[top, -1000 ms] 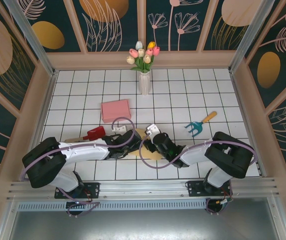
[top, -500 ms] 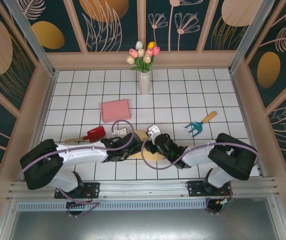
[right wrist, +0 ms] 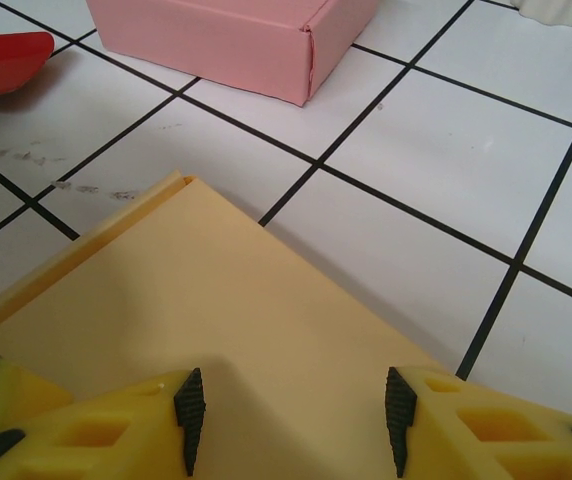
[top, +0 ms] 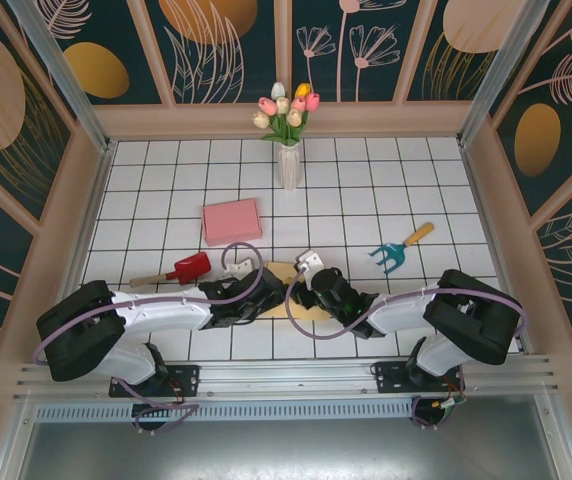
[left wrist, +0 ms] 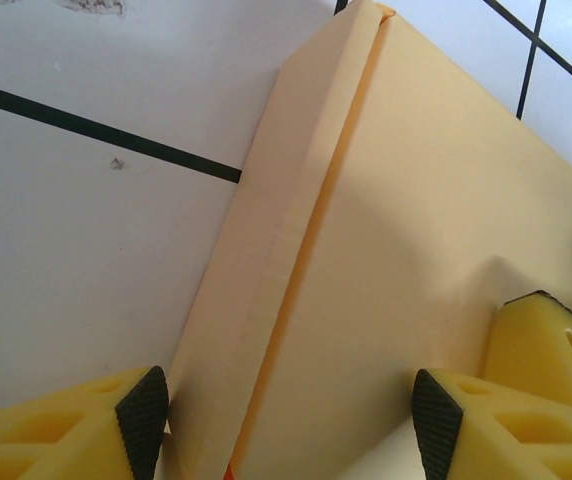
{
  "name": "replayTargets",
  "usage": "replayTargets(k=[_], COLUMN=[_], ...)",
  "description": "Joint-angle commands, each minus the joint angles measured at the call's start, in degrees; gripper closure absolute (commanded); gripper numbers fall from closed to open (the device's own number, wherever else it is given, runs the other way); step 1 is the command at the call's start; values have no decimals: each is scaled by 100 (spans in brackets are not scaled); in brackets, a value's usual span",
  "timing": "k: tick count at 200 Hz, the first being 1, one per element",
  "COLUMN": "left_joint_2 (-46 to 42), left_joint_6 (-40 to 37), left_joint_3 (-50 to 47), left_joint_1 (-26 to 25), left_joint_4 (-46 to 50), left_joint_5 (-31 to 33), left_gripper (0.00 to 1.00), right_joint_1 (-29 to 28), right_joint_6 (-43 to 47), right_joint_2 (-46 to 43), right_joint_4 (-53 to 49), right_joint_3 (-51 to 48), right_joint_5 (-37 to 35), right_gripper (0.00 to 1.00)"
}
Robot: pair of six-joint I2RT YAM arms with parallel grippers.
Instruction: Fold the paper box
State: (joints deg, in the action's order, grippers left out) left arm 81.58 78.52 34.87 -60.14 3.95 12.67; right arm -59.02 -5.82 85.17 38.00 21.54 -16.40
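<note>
The paper box is a pale-yellow box with raised sides and its lid panel on top, lying on the white tiles between my two grippers. In the left wrist view its panel has a narrow side flap folded up along the left edge. My left gripper is open, with one pad outside that flap and the other over the panel. My right gripper is open too, both fingertips low over the same panel near its corner. From above, the left gripper and right gripper meet over the box.
A pink closed box lies behind the work spot, also seen from the right wrist. A red scoop lies to the left, a teal hand rake to the right, and a vase of tulips at the back.
My left arm has slid right, further onto the box, and its jaws have narrowed a little. The right gripper has barely shifted and kept its width.
</note>
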Motion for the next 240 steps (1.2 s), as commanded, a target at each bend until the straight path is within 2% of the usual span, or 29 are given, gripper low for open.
replayTargets(k=[1, 17, 92, 131, 179, 203, 240], left_joint_2=[105, 168, 227, 209, 271, 271, 295], left_joint_6=[155, 150, 199, 227, 269, 319, 369], left_joint_3=[-104, -121, -165, -200, -174, -174, -182], left_joint_1=[-33, -32, -32, -32, -33, -28, -32], left_joint_4=[-137, -131, -123, -157, -192, -192, -166], left_joint_5=[77, 115, 214, 245, 210, 244, 305], left_gripper=[33, 37, 38, 38, 39, 40, 40], right_joint_1=[-57, -57, -69, -75, -135, -217, -495], right_joint_6=[-224, -279, -777, -1630, -2637, -3047, -3362], right_joint_2=[-211, -426, -1787, -2905, -4031, -4313, -4286], right_joint_4=[133, 40, -743, -1439, -2414, -2716, -2819], right_joint_3=[-118, -132, -318, -745, -1252, -1428, -1504], right_joint_5=[109, 111, -191, -620, -426, -342, -307], right_gripper=[46, 47, 47, 49, 55, 59, 58])
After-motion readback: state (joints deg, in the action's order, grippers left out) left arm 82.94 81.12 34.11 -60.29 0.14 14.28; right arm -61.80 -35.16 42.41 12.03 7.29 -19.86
